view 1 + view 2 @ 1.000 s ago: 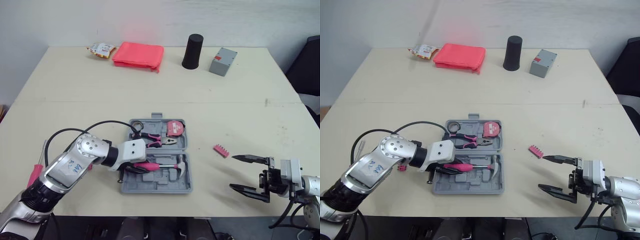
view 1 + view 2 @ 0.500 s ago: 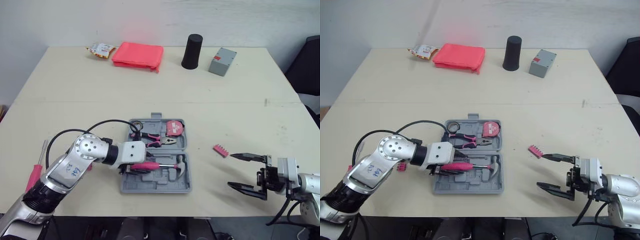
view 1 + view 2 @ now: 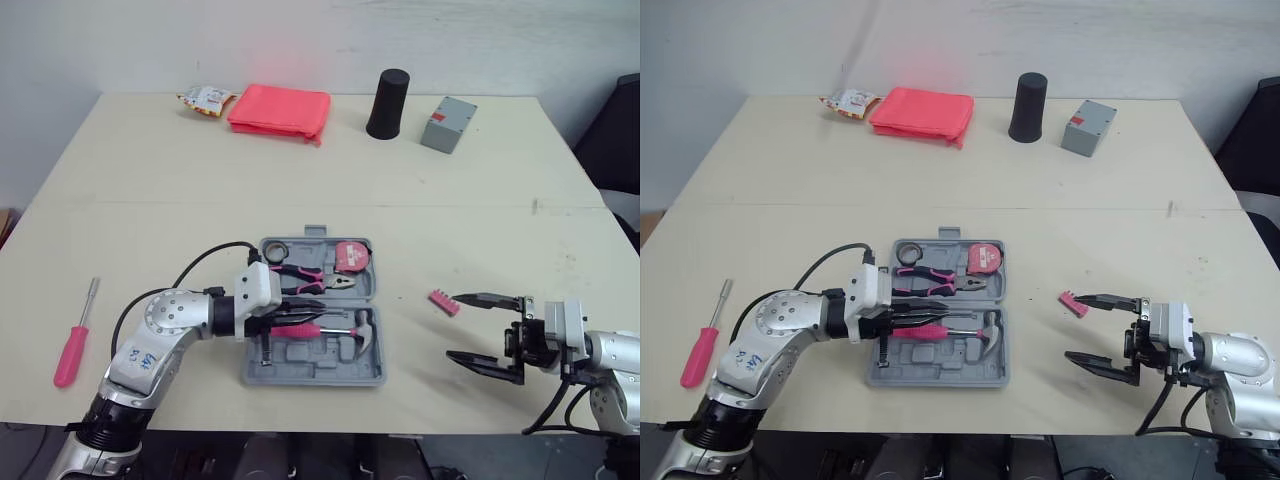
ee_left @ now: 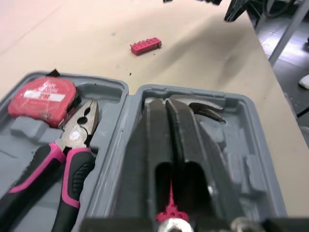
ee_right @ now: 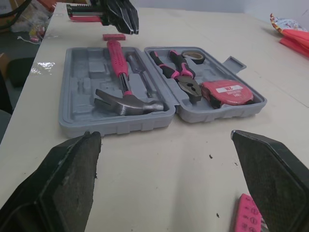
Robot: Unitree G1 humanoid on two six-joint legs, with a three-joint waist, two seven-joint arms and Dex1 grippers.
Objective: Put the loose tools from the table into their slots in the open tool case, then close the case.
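Observation:
The grey tool case [image 3: 345,372] lies open near the table's front edge. It holds pink-handled pliers [image 3: 308,281], a red tape measure [image 3: 349,256] and a pink-handled hammer [image 5: 119,57]. My left gripper [image 3: 300,318] is shut and hovers just over the hammer's handle, with its fingers [image 4: 154,145] pressed together. A pink screwdriver [image 3: 72,345] lies loose on the table far to the left. A small pink bit holder [image 3: 442,302] lies right of the case. My right gripper [image 3: 470,330] stands open just right of the bit holder, with nothing between its fingers.
At the back of the table lie a folded red cloth [image 3: 278,108], a snack packet [image 3: 203,99], a black cup [image 3: 386,104] and a grey box [image 3: 447,124]. A small pink block [image 5: 114,36] rests on the table beyond the case's left side.
My left arm has drawn back and lowered, uncovering the screwdriver on the left. My right gripper has crept left, closer to the bit holder, still open.

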